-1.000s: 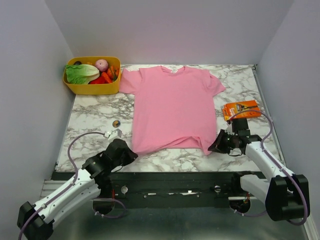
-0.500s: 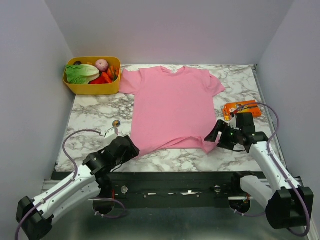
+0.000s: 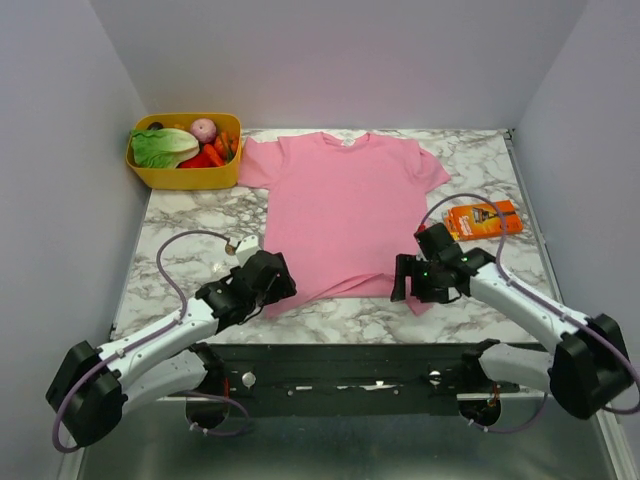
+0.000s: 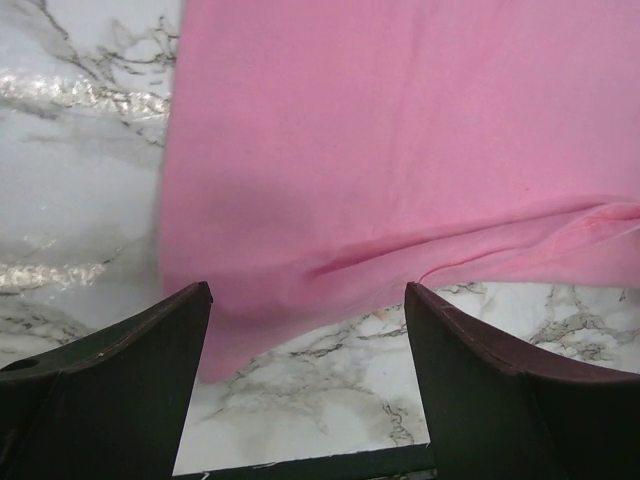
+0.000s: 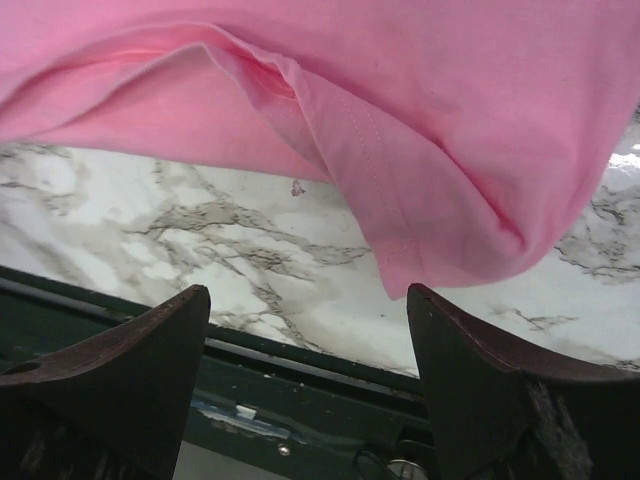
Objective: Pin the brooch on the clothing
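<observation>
Left gripper point(image 3: 272, 285) hangs over the near left corner of the shirt point(image 3: 345, 210), jaws spread wide with nothing between them. Its wrist view shows only pink cloth and marble in the gap. The right gripper point(image 3: 403, 280) is just as wide apart and empty at the near right corner, where the hem is folded over into a rumpled flap.

A marble table point(image 3: 190, 225) carries everything. The shirt lies flat on its middle, neck far and hem near, so its long axis runs straight away from the arms. A yellow bin point(image 3: 185, 180) of vegetables sits at the far left, touching the left sleeve or just beside it; I cannot tell which. An orange packet point(image 3: 482, 218) lies right of the shirt, apart from it.

The brooch point(image 3: 229, 243) is a small dark dot on bare marble just left of the shirt's left edge, not on the cloth, right by the left arm's cable. It lies beyond and a little left of the left gripper, near it. The right gripper is well apart from it, across the shirt's whole width. Being round, the brooch gives no axis to line up with. The pick looks to fall to the left arm, reaching forward and leftward off the cloth.
</observation>
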{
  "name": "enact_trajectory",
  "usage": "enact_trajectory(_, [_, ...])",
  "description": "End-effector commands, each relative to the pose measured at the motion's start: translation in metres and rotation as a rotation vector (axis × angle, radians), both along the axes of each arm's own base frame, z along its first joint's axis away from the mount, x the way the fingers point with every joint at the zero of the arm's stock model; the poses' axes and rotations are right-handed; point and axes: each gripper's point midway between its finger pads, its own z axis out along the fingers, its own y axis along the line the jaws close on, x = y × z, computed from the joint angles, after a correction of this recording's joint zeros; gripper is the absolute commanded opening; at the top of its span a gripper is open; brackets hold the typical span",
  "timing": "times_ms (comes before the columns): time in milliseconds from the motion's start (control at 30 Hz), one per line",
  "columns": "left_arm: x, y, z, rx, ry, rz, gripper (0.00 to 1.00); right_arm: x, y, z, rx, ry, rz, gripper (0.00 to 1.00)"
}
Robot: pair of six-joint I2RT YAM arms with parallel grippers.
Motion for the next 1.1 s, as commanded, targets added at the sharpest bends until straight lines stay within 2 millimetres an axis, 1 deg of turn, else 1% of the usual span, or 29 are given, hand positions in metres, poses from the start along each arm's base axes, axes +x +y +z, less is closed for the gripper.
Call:
enact_trajectory(0, [0.02, -0.024, 0.018, -0.032, -0.07, -0.06, 0.87, 0.021, -0.014, -0.012, -0.211, -0.037, -0.03, 0.85])
enact_trajectory(33, [0.021, -0.026, 0.018, -0.026, -0.072, -0.069, 0.87, 0.022, -0.016, -0.018, -0.241, -0.023, -0.033, 0.84])
enact_trajectory(67, [0.021, -0.027, 0.017, -0.025, -0.069, -0.077, 0.87, 0.027, -0.022, -0.018, -0.281, -0.037, -0.043, 0.82])
enact_trajectory(133, [0.022, -0.029, 0.016, -0.022, -0.067, -0.085, 0.86, 0.03, -0.025, -0.02, -0.326, -0.036, -0.048, 0.8])
enact_trajectory(167, [0.022, -0.029, 0.015, -0.019, -0.066, -0.086, 0.86, 0.03, -0.029, -0.025, -0.354, -0.021, -0.047, 0.8])
enact_trajectory(233, [0.022, -0.029, 0.013, -0.015, -0.063, -0.087, 0.86, 0.026, -0.028, -0.032, -0.365, 0.007, -0.038, 0.79])
enact_trajectory(267, [0.022, -0.029, 0.012, -0.014, -0.062, -0.087, 0.86, 0.024, -0.027, -0.038, -0.366, 0.026, -0.03, 0.74])
enact_trajectory(300, [0.022, -0.028, 0.011, -0.012, -0.062, -0.086, 0.86, 0.022, -0.02, -0.04, -0.336, 0.032, -0.016, 0.71])
enact_trajectory(333, [0.021, -0.027, 0.01, -0.009, -0.058, -0.087, 0.86, 0.019, -0.018, -0.044, -0.322, 0.043, -0.009, 0.58])
enact_trajectory(367, [0.021, -0.027, 0.009, -0.008, -0.059, -0.087, 0.86, 0.015, -0.016, -0.048, -0.316, 0.06, -0.004, 0.5])
enact_trajectory(433, [0.021, -0.026, 0.008, -0.003, -0.06, -0.081, 0.86, 0.009, -0.01, -0.053, -0.302, 0.09, 0.007, 0.35])
enact_trajectory(467, [0.021, -0.025, 0.006, -0.003, -0.058, -0.079, 0.86, 0.006, -0.009, -0.054, -0.301, 0.097, 0.008, 0.3])
enact_trajectory(533, [0.021, -0.026, 0.005, -0.009, -0.053, -0.072, 0.85, 0.001, -0.01, -0.054, -0.316, 0.105, 0.001, 0.15])
enact_trajectory(567, [0.021, -0.026, 0.003, -0.009, -0.047, -0.073, 0.85, 0.001, -0.012, -0.052, -0.323, 0.103, -0.002, 0.14])
enact_trajectory(633, [0.019, -0.027, -0.004, -0.001, -0.023, -0.071, 0.84, -0.001, -0.019, -0.043, -0.346, 0.092, -0.025, 0.07])
enact_trajectory(767, [0.017, -0.027, -0.015, 0.016, 0.008, -0.077, 0.83, -0.006, -0.033, -0.025, -0.392, 0.075, -0.057, 0.04])
enact_trajectory(800, [0.016, -0.026, -0.018, 0.024, 0.018, -0.079, 0.83, -0.012, -0.04, -0.023, -0.423, 0.091, -0.061, 0.04])
enact_trajectory(833, [0.016, -0.026, -0.02, 0.029, 0.024, -0.076, 0.82, -0.01, -0.04, -0.018, -0.42, 0.087, -0.073, 0.02])
enact_trajectory(867, [0.015, -0.025, -0.021, 0.031, 0.029, -0.074, 0.82, -0.011, -0.04, -0.015, -0.423, 0.09, -0.07, 0.02])
enact_trajectory(900, [0.015, -0.024, -0.021, 0.032, 0.032, -0.072, 0.82, -0.016, -0.044, -0.015, -0.445, 0.111, -0.069, 0.02])
enact_trajectory(933, [0.014, -0.022, -0.023, 0.036, 0.037, -0.067, 0.82, -0.015, -0.045, -0.011, -0.458, 0.113, -0.069, 0.02])
enact_trajectory(967, [0.013, -0.021, -0.023, 0.035, 0.039, -0.063, 0.81, -0.017, -0.049, -0.012, -0.489, 0.129, -0.065, 0.02])
enact_trajectory(1000, [0.013, -0.018, -0.024, 0.036, 0.042, -0.054, 0.81, -0.022, -0.057, -0.011, -0.539, 0.148, -0.054, 0.02])
enact_trajectory(1067, [0.012, -0.013, -0.027, 0.041, 0.051, -0.045, 0.8, -0.022, -0.061, -0.008, -0.592, 0.171, -0.033, 0.03])
